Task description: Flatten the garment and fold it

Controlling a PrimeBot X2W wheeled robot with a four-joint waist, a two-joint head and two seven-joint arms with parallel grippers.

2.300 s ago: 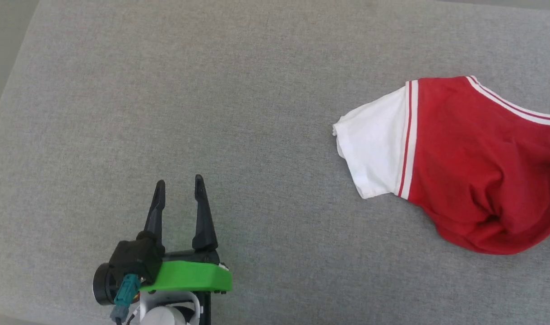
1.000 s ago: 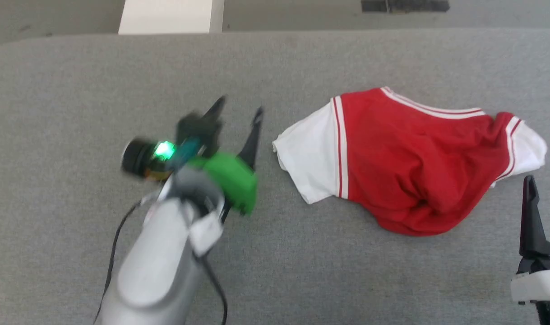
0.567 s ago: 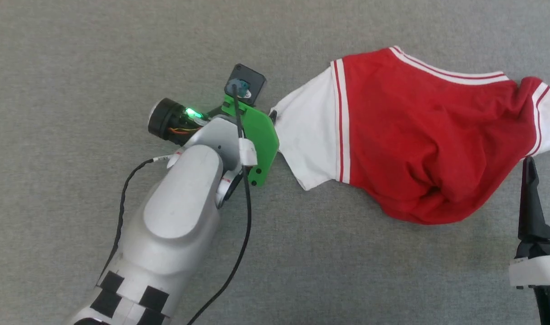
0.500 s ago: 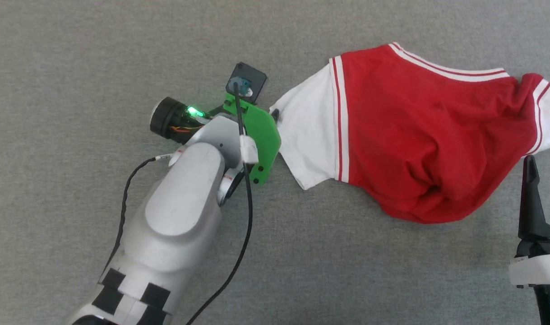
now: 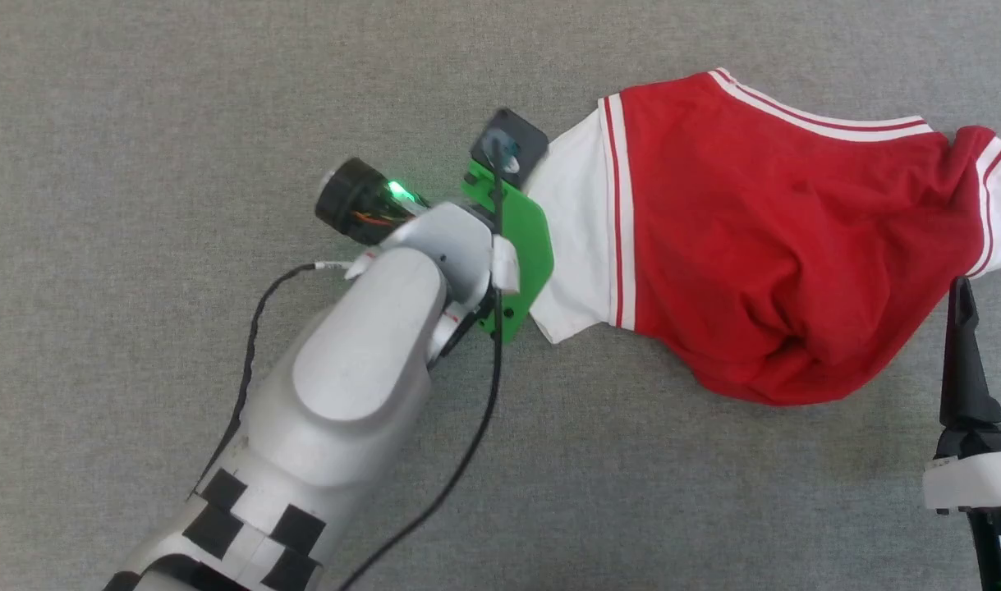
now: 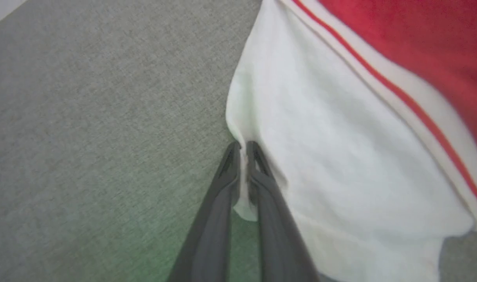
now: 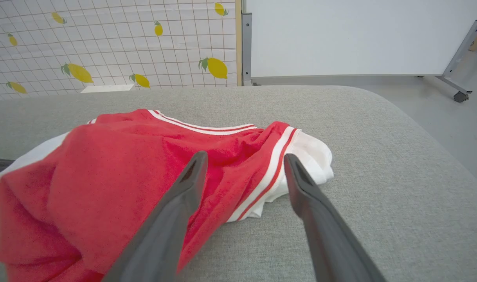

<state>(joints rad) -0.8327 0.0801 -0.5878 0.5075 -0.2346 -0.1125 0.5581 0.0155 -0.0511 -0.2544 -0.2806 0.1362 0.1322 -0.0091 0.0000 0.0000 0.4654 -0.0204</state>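
Head view hides the left gripper (image 6: 243, 148) beneath its own wrist, but the left wrist view shows it pinched shut on the white sleeve edge of the garment (image 5: 755, 246), which lies bunched on grey fabric (image 5: 139, 123), while the right gripper (image 7: 244, 158) gapes empty near the other sleeve.

Garment (image 5: 779, 271) on padded surface (image 5: 139, 123); left claw (image 6: 242, 147) at its left edge, right claw (image 7: 246, 156) near its right end.
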